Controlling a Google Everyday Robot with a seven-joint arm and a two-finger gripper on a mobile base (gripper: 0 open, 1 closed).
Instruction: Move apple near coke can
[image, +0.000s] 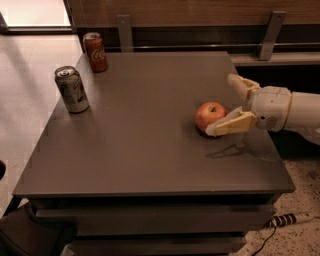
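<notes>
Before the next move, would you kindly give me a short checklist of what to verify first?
1. Gripper open, at the right side of the table: ok.
2. Apple fully between the fingers: not ok; it sits at the mouth, by the nearer fingertip.
3. Apple resting on the table, stem dimple up: ok.
4. Coke can upright at the far left corner: ok.
5. Nothing standing on the line from apple to coke can: ok.
6. Silver can out of that line, at the left edge: ok.
</notes>
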